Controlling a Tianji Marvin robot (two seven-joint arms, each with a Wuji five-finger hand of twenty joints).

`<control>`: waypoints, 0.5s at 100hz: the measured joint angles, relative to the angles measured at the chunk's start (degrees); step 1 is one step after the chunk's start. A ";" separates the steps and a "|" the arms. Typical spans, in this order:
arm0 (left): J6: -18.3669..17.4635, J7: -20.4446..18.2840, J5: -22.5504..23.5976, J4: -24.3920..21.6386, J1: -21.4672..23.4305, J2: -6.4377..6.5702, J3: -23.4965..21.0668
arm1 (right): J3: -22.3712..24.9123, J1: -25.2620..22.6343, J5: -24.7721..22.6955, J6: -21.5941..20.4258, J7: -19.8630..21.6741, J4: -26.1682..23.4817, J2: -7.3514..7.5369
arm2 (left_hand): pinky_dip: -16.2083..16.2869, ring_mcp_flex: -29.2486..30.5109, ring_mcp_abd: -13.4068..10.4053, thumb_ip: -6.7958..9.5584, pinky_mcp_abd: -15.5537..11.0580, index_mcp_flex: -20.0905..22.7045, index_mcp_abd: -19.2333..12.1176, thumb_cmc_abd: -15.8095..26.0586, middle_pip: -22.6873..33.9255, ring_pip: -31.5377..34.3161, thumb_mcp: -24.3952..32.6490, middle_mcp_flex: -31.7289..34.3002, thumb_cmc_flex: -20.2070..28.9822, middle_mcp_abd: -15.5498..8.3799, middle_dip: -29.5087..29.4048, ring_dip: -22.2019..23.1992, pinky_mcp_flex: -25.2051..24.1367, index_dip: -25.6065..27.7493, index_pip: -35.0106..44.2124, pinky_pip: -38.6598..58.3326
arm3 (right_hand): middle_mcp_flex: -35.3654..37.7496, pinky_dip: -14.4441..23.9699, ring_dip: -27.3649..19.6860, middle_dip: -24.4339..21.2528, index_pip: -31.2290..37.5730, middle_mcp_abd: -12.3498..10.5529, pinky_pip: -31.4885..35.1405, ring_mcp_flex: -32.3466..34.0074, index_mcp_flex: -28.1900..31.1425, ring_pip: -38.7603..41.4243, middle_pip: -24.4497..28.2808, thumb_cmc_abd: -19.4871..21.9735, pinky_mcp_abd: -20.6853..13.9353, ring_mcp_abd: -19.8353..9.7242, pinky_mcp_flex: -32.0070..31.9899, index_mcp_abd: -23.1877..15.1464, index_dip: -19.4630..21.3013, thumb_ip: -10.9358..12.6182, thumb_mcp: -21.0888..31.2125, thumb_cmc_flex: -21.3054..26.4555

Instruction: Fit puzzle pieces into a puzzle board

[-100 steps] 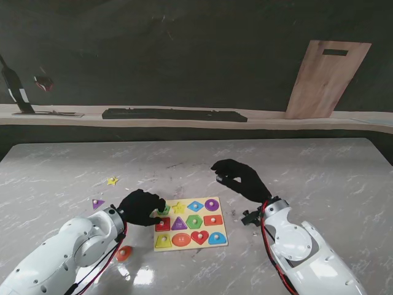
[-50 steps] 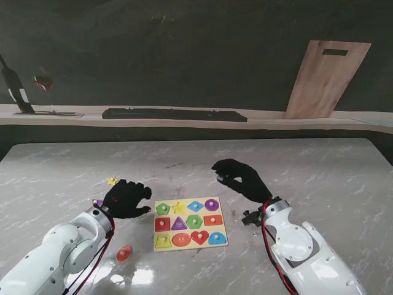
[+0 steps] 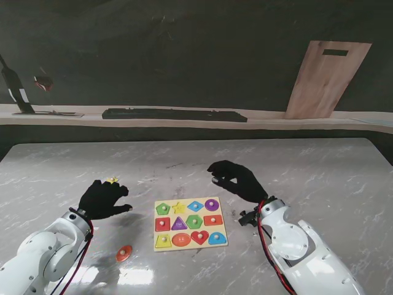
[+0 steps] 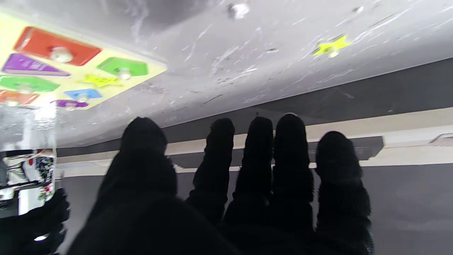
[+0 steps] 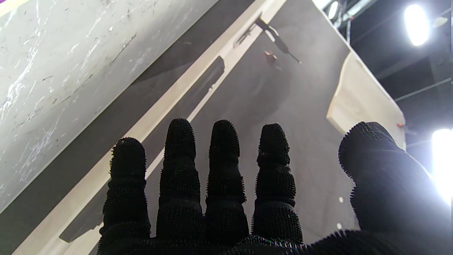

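The yellow puzzle board [image 3: 190, 236] lies flat on the marble table, its slots filled with coloured pieces; the left wrist view shows the board's corner [image 4: 155, 69] as well. My left hand [image 3: 103, 198] hovers left of the board, black-gloved, fingers spread and holding nothing. Just beyond its fingertips lies a small yellow star piece [image 3: 112, 180], [image 4: 331, 46]. An orange round piece [image 3: 124, 252] lies on the table nearer to me, left of the board. My right hand [image 3: 235, 180] hangs above the table beyond the board's far right corner, fingers extended and empty.
A long dark strip shows in the wooden shelf behind the table. A wooden cutting board [image 3: 325, 78] leans on the back wall at the right. A black stand [image 3: 17, 89] occupies the shelf's left end.
My left hand has pulled away from the board's left edge toward the left, leaving the green piece seated in the board, and now covers the spot where a purple triangle lay. The right hand barely shifted.
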 measured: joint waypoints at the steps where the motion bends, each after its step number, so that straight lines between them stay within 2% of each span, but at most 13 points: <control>1: 0.07 -0.06 -0.05 0.13 0.01 0.00 -0.15 | -0.05 0.02 -0.05 0.09 -0.02 0.00 0.00 | 0.00 0.00 0.00 0.00 0.00 0.00 0.12 0.00 -0.05 0.00 0.00 0.00 0.02 0.02 -0.09 0.00 -0.07 -0.06 -0.33 0.00 | 0.00 0.00 0.00 0.00 0.00 0.00 0.00 0.00 0.00 0.00 0.00 0.00 0.00 0.00 0.00 0.00 0.00 0.00 0.00 0.00; 17: 1.18 -1.78 -3.90 3.42 -0.75 0.01 -1.27 | -0.85 0.41 -0.48 1.11 -0.05 0.03 0.00 | 0.09 -0.63 0.04 0.01 0.00 0.00 1.06 0.00 -0.53 -0.08 -0.09 -1.19 1.48 0.60 -0.73 0.00 -0.57 -1.20 -2.86 -0.02 | 0.00 0.00 0.00 0.00 0.00 0.00 0.26 0.00 0.00 0.00 0.00 0.00 0.00 0.02 0.00 0.00 0.00 0.00 0.00 0.00; 33: 2.40 -5.36 -3.76 5.46 -2.58 0.10 -1.80 | -1.46 0.93 -0.59 1.64 0.19 0.39 0.00 | 0.59 -0.63 0.04 0.01 0.00 0.00 1.19 -0.03 -1.13 -0.08 -0.09 -1.68 1.48 0.69 -0.92 0.00 -0.60 -1.20 -3.60 -0.02 | 0.00 0.00 0.01 0.00 0.00 0.00 0.30 0.00 0.00 0.01 0.00 0.00 0.00 0.02 0.00 0.00 0.00 0.00 0.00 0.00; 50: 3.54 -6.96 -4.91 8.30 -5.60 0.27 -1.78 | -1.89 1.34 -0.58 2.17 0.51 0.78 -0.01 | 0.76 -0.63 0.05 0.02 0.00 0.00 1.20 -0.14 -1.14 -0.08 -0.07 -1.68 1.49 0.74 -0.71 0.00 -0.54 -0.67 -2.27 -0.02 | 0.00 0.00 0.01 0.00 0.00 0.00 0.31 0.00 0.00 0.01 0.00 0.00 0.00 0.02 0.00 0.00 0.00 0.00 0.00 0.00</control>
